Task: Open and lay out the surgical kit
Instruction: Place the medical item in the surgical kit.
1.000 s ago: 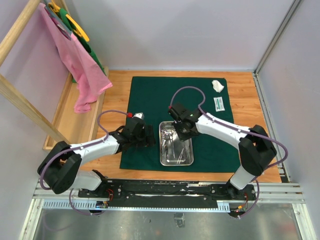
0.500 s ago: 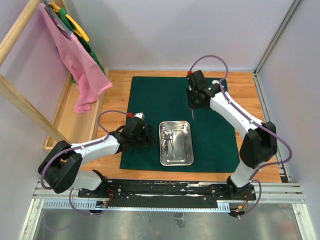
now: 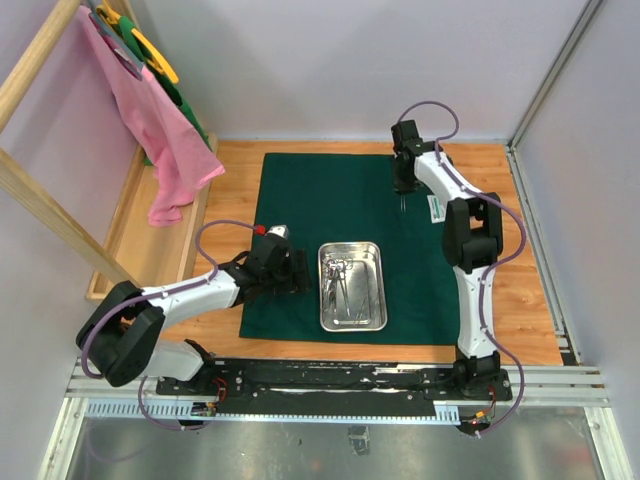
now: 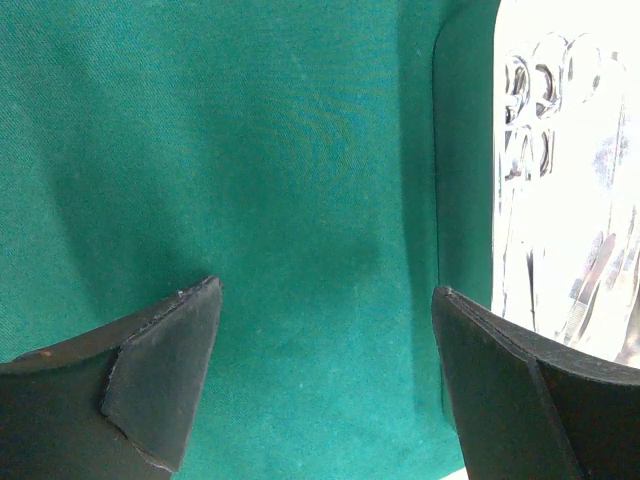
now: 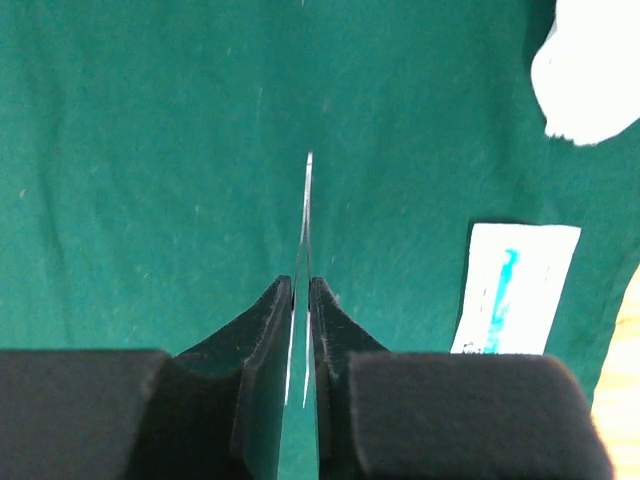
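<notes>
The dark green cloth [image 3: 330, 200] lies spread flat on the table. The shiny steel tray [image 3: 352, 286] sits near its front middle with several steel instruments inside; its left edge shows in the left wrist view [image 4: 560, 180]. My right gripper [image 3: 401, 193] is at the far right of the cloth, shut on thin steel tweezers [image 5: 305, 215] that point down above the cloth. The small white packet [image 3: 437, 207] lies right of it and also shows in the right wrist view [image 5: 515, 288]. The white gauze wad [image 5: 590, 80] is behind the packet. My left gripper [image 4: 325, 300] is open and empty over the cloth, left of the tray.
A wooden rack [image 3: 60, 110] with pink and green cloths hangs at the back left above a wooden tray [image 3: 150, 235]. White walls close the back and right side. The metal rail [image 3: 340, 380] runs along the near edge.
My right arm has lifted the tweezers out of the tray and carried them to the far right of the cloth, beside the packet. The left arm has not moved.
</notes>
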You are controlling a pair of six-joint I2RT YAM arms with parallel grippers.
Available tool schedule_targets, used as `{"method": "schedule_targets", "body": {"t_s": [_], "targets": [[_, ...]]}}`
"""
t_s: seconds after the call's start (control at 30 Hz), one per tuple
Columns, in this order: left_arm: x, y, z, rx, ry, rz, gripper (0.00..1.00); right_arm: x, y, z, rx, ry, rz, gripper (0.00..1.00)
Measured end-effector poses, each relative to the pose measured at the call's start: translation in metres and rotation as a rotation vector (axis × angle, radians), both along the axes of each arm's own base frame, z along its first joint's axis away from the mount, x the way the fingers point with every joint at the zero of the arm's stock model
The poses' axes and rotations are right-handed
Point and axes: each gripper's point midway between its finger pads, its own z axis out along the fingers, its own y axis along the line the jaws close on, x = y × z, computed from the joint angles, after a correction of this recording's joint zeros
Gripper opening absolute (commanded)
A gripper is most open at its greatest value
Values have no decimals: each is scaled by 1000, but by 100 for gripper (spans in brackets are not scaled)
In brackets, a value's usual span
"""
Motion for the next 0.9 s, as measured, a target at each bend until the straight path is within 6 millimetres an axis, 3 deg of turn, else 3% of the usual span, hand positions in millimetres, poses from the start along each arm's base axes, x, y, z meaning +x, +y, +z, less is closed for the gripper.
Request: {"method": "schedule_targets", "body": {"t_s": [0.17, 0.27, 0.63, 0.73, 0.9], "targets": [[0, 0, -3, 6, 8, 0, 90, 23, 2, -10, -9, -18, 17, 30], [0, 0, -4, 8, 9, 0, 90, 26, 2, -15, -11, -16, 18, 37], [1, 0, -3, 7, 8, 0, 90, 16, 1, -18, 9, 1, 13, 40], [1, 0, 0, 3, 2, 0, 90, 3, 1, -3, 25, -3, 17, 40], [2, -2, 8, -14, -18, 1, 90, -21, 11, 52, 59, -86, 46, 41]]}}
